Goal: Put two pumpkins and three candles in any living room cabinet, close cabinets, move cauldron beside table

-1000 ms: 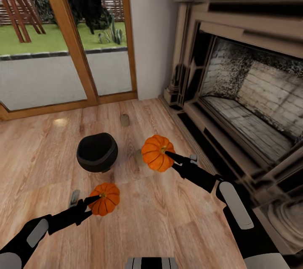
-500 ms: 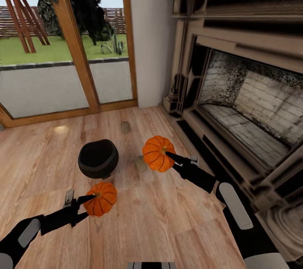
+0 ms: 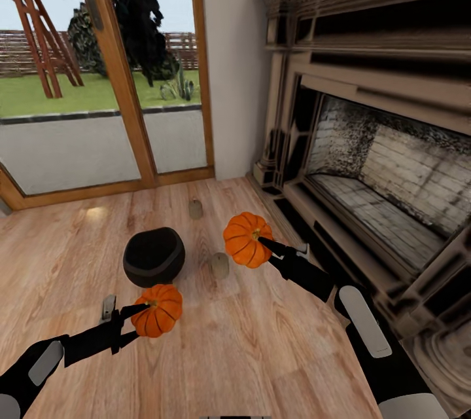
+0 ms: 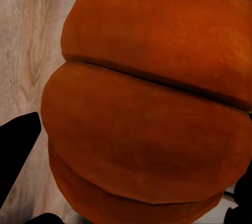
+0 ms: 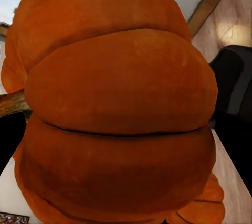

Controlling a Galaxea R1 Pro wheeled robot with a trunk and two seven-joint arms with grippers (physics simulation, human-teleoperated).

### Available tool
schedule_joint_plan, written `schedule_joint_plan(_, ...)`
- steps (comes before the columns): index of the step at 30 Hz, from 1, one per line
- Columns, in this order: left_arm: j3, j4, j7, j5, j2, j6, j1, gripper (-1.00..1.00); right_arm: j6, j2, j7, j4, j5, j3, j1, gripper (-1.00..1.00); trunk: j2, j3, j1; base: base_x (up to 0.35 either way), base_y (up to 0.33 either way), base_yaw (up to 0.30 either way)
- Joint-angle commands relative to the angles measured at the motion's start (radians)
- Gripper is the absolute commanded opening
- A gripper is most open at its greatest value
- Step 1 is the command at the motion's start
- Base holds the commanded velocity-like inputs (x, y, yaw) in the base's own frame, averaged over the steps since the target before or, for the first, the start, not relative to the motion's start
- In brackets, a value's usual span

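A home living room is showing here. A large carved fireplace (image 3: pixel 366 163) is standing on a wooden floor (image 3: pixel 261 340), and a glazed patio door (image 3: pixel 98 78) is looking onto a garden.

Both pumpkins bright orange with darker rib lines: one (image 3: pixel 157 309) at the black left gripper (image 3: pixel 139 309), one (image 3: pixel 246 239) at the black right gripper (image 3: pixel 264 242). Pot (image 3: pixel 154 256) matte black. Two candles (image 3: pixel 219 265) (image 3: pixel 195 209) beige-tan. Floor (image 3: pixel 261 347) light wood grain. Fireplace (image 3: pixel 373 163) taupe surround, grey-white sooty brick inside. Door frame (image 3: pixel 121 78) warm brown wood. Arms black with grey panels.
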Motion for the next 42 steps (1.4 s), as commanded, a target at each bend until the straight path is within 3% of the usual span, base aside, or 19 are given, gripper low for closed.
schedule_joint_plan(1,0.003,0.000,-0.001,-0.004,0.000,0.004,0.000,-1.00,0.002,-0.001,0.000,0.001,0.000,0.000,0.000,-1.00,0.000,0.003,-0.001,0.000,0.000,0.000)
schedule_joint_plan(22,0.003,0.000,-0.001,-0.004,0.001,0.013,0.000,-1.00,0.000,-0.001,0.001,0.000,0.001,0.000,0.000,-1.00,0.005,0.084,-0.010,0.000,0.000,0.000)
schedule_joint_plan(32,0.005,0.000,-0.002,-0.002,0.002,0.013,0.000,-1.00,-0.002,0.000,0.002,0.000,0.002,0.000,0.000,-1.00,0.005,0.084,-0.010,-0.019,0.030,0.000)
schedule_joint_plan(42,0.005,0.000,-0.004,-0.002,0.003,0.013,0.001,-1.00,-0.002,0.000,0.002,-0.003,0.004,0.000,0.000,-1.00,0.005,0.084,-0.010,-0.240,0.197,0.000)
